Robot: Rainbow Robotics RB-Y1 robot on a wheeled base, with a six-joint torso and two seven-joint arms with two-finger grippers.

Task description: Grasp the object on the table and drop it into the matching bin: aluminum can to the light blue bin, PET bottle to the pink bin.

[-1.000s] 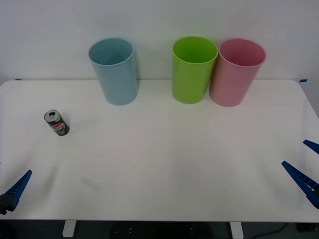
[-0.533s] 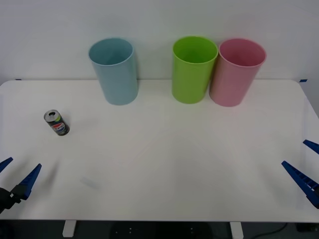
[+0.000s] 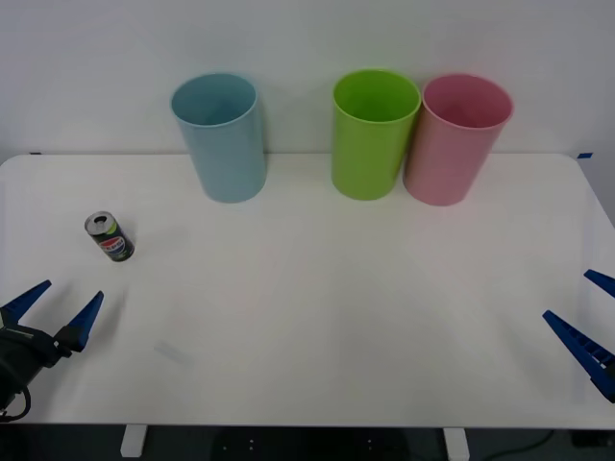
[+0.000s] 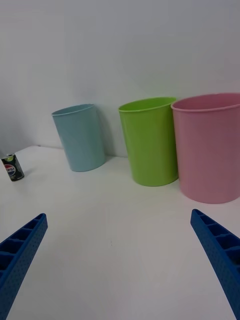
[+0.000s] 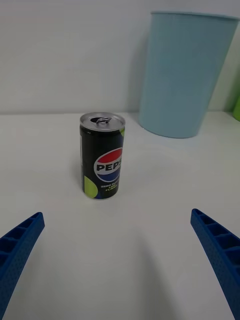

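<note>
The aluminum can [image 3: 110, 237] stood upright on the white table [image 3: 317, 307], toward its left side, well apart from the light blue bin [image 3: 221, 136] at the back. Beside that bin stood a lime green bin [image 3: 373, 133] and the pink bin [image 3: 454, 138], those two touching. The left gripper [image 3: 53, 309] hovered near the table's front-left edge, fingers spread wide, pointed at the can. The right gripper [image 3: 588, 322] sat at the front-right edge, also wide.

lab test bench, bare white table [image 3: 317, 317], blank wall [image 3: 307, 38]
</note>
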